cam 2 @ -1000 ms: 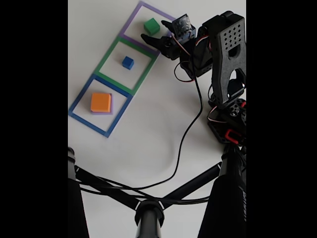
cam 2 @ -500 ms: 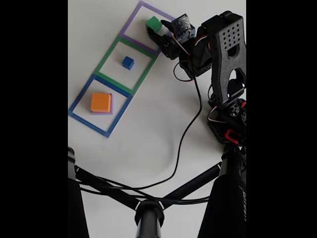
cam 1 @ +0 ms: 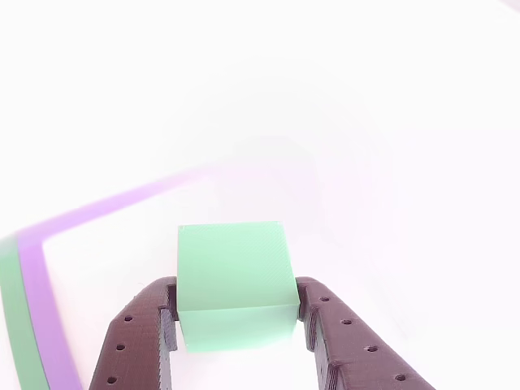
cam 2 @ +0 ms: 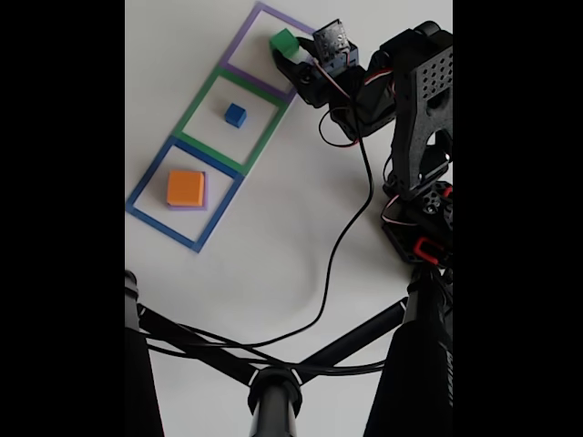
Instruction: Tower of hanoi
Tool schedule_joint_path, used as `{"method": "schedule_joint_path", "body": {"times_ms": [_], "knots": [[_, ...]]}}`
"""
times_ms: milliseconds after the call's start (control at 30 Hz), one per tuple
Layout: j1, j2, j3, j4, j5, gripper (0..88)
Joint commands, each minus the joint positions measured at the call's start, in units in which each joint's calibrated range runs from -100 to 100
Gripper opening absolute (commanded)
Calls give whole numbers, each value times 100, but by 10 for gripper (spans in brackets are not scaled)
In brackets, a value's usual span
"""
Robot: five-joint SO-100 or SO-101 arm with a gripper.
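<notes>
**Now the green cube sits pinched between the jaws**

Largest first: the white table [cam 2: 273, 246] carries three taped square outlines in a diagonal row; the black arm [cam 2: 414, 118] reaches in from the right of the fixed view toward the purple outline [cam 2: 239, 47]; the gripper [cam 1: 236, 325] is clamped on the green cube [cam 1: 234, 280], one dark finger [cam 1: 134, 341] pressed to each side; an orange cube [cam 2: 185, 188] rests on a purple cube [cam 2: 204, 202] inside the blue outline [cam 2: 146, 187]; the small blue cube [cam 2: 235, 115] lies alone in the green outline [cam 2: 196, 105].
</notes>
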Motion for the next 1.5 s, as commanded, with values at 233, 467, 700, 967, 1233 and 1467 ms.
{"method": "schedule_joint_path", "body": {"times_ms": [233, 467, 700, 967, 1233, 1467], "knots": [[-231, -5316, -1288, 7357, 0, 57], [-662, -5841, -4579, 11745, 0, 53], [-1266, -5502, -7606, 14579, 0, 51], [-2071, -5518, -8624, 15575, -203, 50], [-2867, -5534, -8697, 15608, -152, 50], [-3644, -5494, -8588, 15494, -51, 50]]}}
